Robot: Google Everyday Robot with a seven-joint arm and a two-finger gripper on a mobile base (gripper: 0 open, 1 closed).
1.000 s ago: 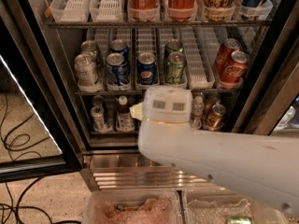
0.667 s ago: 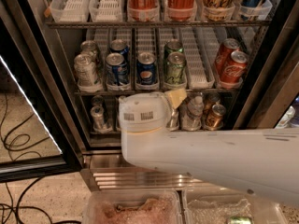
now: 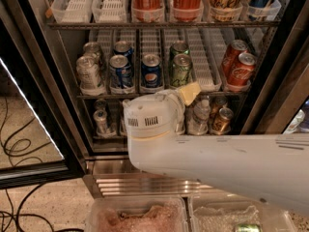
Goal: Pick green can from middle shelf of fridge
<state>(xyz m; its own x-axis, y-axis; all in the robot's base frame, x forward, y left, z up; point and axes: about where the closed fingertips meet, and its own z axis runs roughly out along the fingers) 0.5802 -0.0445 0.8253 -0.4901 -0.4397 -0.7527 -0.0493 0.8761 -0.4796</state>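
Hovering low in front of the fridge: the pincer, apparently the pale tip just below the green can. Whether apart or together cannot be told. Standing at the near end of its lane on the middle shelf, a second green can behind it. Calling for a lift, then a level, centred entry. Crowding the left side, a blue Pepsi can; flanking the right, a white lane tray, with red cola cans beyond.

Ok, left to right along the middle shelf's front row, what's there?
Silver can → blue can → Pepsi can → green can → red can. The gripper sits just below the green can.
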